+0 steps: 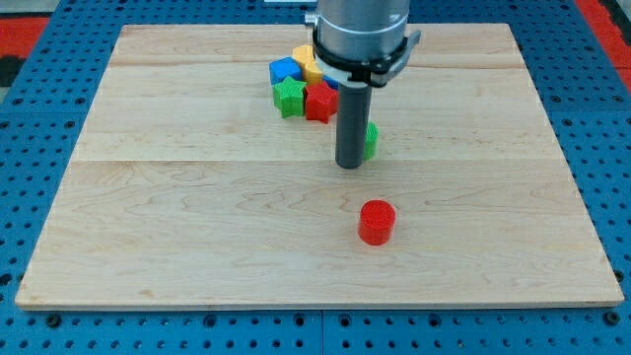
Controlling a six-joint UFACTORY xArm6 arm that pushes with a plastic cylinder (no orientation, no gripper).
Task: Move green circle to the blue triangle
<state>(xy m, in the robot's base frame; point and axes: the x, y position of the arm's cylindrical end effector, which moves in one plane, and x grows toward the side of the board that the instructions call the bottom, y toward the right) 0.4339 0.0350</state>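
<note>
my tip [350, 165]: the lower end of the dark rod, resting on the wooden board [197, 217] near its middle; it is a bare rod with nothing to open or close, and it holds nothing.
green circle [370, 140]: just beside my tip, on its right and slightly toward the view's top; mostly hidden behind the rod, so only a sliver of green shows, and I cannot tell whether they touch.
blue triangle: I cannot pick it out with certainty; a blue block [284, 71] shows at the left of the cluster, toward the view's top and left of my tip, its shape unclear.
cluster: a green star [289, 97], a red star [320, 101] and a yellow block [308, 61] sit packed beside the blue block, between my tip and the view's top left.
red cylinder [377, 222]: alone, toward the view's bottom and slightly right of my tip, well apart from the rest.
deciding relation: the circle lies on the far right side of my tip, while the goal lies up and left; as I judge it, my tip must get round to the circle's right side before a push carries it toward the blue block.
risk: the red star sits in that path and may be shoved along.
</note>
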